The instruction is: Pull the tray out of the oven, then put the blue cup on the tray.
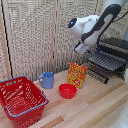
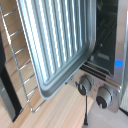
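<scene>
The oven [image 1: 116, 50] stands at the exterior view's right with its door folded down. The tray [image 1: 106, 61], a dark surface of parallel bars, sticks out of the oven's mouth over the door. The wrist view shows the tray [image 2: 60, 45] close up as a ridged grey metal surface, with a thin wire rack [image 2: 17, 65] along one side. The blue cup [image 1: 47, 80] stands upright on the wooden table, well away from the oven. My gripper [image 1: 82, 48] hangs just off the tray's front edge, above the orange box. Its fingers are too blurred to read and do not show in the wrist view.
An orange box [image 1: 77, 75] stands between the cup and the oven, with a red bowl [image 1: 67, 90] in front of it. A red basket [image 1: 21, 100] fills the table's near corner at the exterior view's left. Two oven knobs [image 2: 82, 86] sit below the tray.
</scene>
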### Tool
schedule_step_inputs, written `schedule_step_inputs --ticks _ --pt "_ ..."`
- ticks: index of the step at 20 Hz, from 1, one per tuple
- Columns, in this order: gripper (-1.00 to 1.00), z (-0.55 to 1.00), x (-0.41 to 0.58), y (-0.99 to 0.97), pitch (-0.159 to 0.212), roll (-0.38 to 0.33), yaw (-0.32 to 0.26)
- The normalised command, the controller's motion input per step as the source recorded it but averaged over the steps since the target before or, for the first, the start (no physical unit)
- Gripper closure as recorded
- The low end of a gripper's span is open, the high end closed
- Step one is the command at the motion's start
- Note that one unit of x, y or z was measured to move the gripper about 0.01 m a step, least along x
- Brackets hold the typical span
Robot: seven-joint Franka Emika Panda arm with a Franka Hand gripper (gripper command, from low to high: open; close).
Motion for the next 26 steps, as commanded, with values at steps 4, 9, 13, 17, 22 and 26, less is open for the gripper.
schedule_step_inputs --ticks 4,9,13,17,22,26 --pt "-1.0 0.42 0.075 0.41 -0.08 0.182 -0.18" --pt "-1.0 0.37 0.083 0.42 -0.075 0.204 -0.174" --pt "-1.0 0.3 0.131 0.44 -0.062 0.237 -0.15" --pt "-1.0 0.24 0.184 0.47 -0.044 0.27 -0.12" --pt "-1.0 0.23 0.186 0.49 -0.041 0.276 -0.111" --pt "-1.0 0.21 0.103 0.59 -0.067 0.27 -0.087"
